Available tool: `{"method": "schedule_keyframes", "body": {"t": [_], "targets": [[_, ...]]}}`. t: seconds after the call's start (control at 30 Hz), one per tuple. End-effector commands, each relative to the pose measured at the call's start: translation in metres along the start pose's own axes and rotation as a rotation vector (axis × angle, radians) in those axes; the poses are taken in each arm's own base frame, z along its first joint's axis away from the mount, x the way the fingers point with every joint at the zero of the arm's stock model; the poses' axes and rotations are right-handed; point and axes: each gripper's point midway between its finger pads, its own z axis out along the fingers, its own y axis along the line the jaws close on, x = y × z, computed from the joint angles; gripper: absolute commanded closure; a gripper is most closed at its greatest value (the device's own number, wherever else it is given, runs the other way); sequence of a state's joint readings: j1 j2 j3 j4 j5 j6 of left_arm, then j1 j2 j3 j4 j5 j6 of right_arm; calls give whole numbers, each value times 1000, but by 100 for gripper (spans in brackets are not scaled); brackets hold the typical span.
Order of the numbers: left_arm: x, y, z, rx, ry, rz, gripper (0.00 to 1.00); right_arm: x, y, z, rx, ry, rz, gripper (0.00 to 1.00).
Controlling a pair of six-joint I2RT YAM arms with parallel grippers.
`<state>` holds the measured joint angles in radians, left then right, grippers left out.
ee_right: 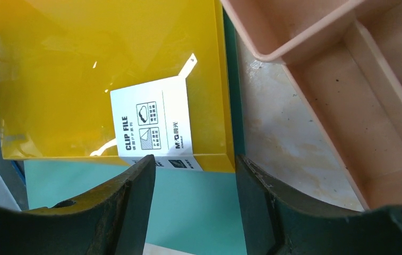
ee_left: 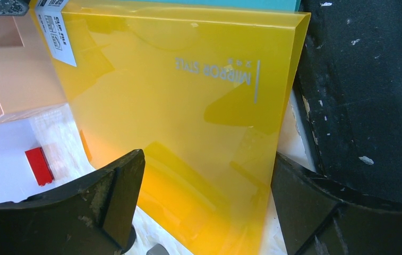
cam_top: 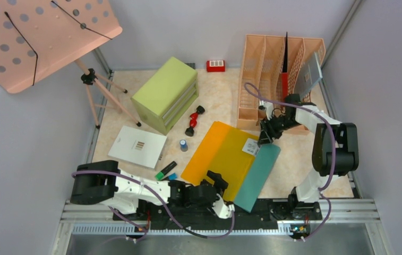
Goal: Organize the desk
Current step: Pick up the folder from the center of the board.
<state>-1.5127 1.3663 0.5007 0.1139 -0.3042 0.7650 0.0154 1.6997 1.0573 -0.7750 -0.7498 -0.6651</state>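
Ahead of both arm bases: desk (cam_top: 221, 98), beige marble top filling the grey-walled cell. Counted on it:
- two folders near centre front, yellow folder (cam_top: 220, 154) lying over teal folder (cam_top: 259, 175)
- one peach rack (cam_top: 249, 64) at far right
- one green cabinet (cam_top: 168, 93) at far centre-left
- one red box (cam_top: 215, 65) by the back wall
- one red-and-black piece (cam_top: 194, 121) and one small blue cap (cam_top: 184, 145), between cabinet and yellow folder
- one white booklet (cam_top: 137, 146) at left
- two markers, green marker (cam_top: 165, 170) and blue marker (cam_top: 172, 176), just beside the yellow folder's near-left edge

One peach board (cam_top: 39, 37) on a tripod, top left.

Left gripper (ee_left: 207, 162): jaws spread wide at the yellow folder's near edge, closed on nothing. Right gripper (ee_right: 194, 159): jaws half spread at that folder's far corner, by its one white label (ee_right: 153, 125); contact not discernible.
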Motion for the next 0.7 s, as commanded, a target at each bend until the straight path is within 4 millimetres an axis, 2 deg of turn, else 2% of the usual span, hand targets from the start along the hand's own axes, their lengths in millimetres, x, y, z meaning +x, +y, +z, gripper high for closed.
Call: {"method": "schedule_keyframes", "body": {"t": [0.0, 0.4, 0.67], "targets": [[19, -25, 4, 82, 60, 7, 9, -16, 22, -8, -44, -16, -80, 44], [19, -26, 5, 85, 61, 4, 9, -17, 10, -2, 41, 48, -143, 43], [20, -26, 5, 84, 68, 5, 9, -24, 18, 3, -8, 38, -152, 45]]}}
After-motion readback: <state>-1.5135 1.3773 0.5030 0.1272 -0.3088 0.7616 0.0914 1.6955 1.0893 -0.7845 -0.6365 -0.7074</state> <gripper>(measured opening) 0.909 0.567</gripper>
